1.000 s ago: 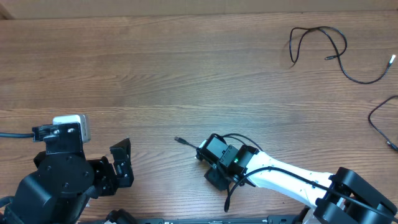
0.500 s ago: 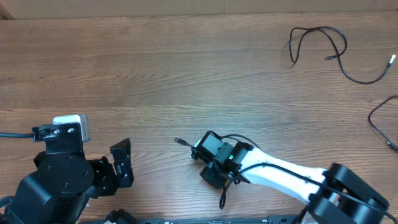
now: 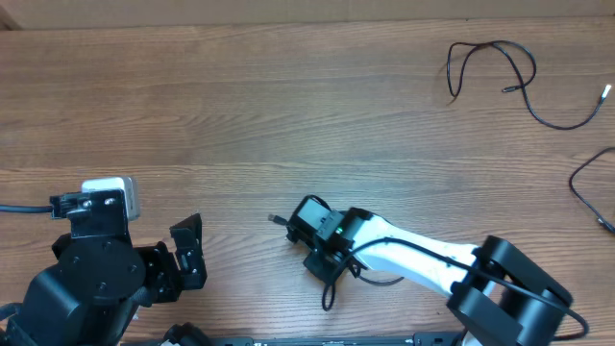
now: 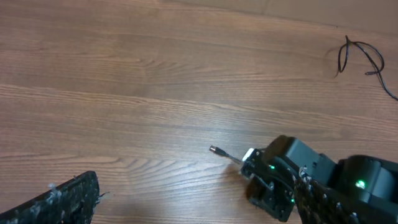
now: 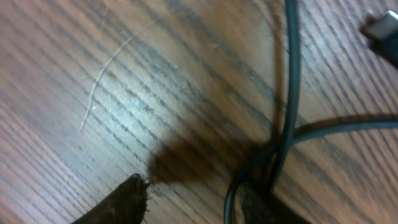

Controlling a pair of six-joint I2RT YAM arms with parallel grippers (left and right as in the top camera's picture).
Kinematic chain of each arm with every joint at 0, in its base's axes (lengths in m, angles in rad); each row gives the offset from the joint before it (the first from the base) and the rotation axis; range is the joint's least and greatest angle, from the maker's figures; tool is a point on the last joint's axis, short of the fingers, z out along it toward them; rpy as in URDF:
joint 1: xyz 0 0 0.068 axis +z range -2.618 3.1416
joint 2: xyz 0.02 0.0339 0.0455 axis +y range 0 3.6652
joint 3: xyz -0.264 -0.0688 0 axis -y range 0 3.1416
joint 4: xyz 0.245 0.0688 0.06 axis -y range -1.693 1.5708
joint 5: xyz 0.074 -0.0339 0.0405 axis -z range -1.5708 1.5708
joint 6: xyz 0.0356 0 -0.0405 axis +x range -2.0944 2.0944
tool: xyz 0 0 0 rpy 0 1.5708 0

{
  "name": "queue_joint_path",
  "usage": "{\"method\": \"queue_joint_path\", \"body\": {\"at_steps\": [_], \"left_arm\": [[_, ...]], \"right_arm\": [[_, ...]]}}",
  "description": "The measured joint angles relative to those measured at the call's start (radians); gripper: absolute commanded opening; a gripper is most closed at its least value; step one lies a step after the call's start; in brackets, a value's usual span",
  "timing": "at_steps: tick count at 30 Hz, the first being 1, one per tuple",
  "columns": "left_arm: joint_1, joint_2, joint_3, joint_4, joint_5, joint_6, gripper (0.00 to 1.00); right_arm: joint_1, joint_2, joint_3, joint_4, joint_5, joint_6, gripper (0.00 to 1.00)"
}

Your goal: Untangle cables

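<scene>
Table (image 3: 240,115): bare wood, the grain running left to right.
Left gripper (image 3: 192,252): at the near left, on a bulky black arm. Its jaws are spread wide with nothing between them. It is well apart from every cable. The left wrist view catches one dark finger (image 4: 62,204) in each bottom corner.
Right gripper (image 3: 315,240): near the middle of the near edge, at the end of a white arm link (image 3: 423,264) that reaches in from the near right. It is tipped low over the wood.
Right jaws: in the right wrist view the two dark fingertips (image 5: 127,199) stand apart, with bare wood showing in the gap. The cord runs close against the right-hand tip. I cannot tell whether it is touched or pinched.
Near cable (image 3: 330,291): a thin black cord directly under the right gripper. One end trails towards the near edge. Close up, two strands (image 5: 289,93) cross just by the fingertip.
Plug (image 3: 276,220): small, lying flat on the wood just left of the right gripper.
Looped cable (image 3: 490,43): far right, a loose open loop lying flat, well apart from both arms.
Silver tip (image 3: 605,92): at the far right edge, ending a strand near that loop.
Edge cable (image 3: 574,181): at the right edge, a bent black strand running out of view.
</scene>
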Motion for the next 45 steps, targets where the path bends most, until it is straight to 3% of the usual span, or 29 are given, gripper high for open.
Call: {"method": "queue_joint_path", "body": {"at_steps": [6,16,24,38,45], "left_arm": [[0.0,0.0,0.0,0.0,0.0,0.0,0.99],[0.0,0.0,0.0,0.0,0.0,0.0,1.0],[0.0,0.0,0.0,0.0,0.0,0.0,1.0],[0.0,0.0,0.0,0.001,0.0,0.0,1.0],[0.0,0.0,0.0,0.0,0.0,0.0,0.99]], "right_arm": [[0.0,0.06,0.15,-0.199,0.011,-0.006,0.64],[-0.001,0.06,0.205,-0.224,0.103,-0.008,0.69],[-0.001,0.06,0.093,-0.138,0.06,-0.008,0.67],[-0.012,0.021,0.014,-0.026,0.029,-0.014,0.04],[-0.035,0.023,0.002,0.107,0.026,-0.008,0.04]]}}
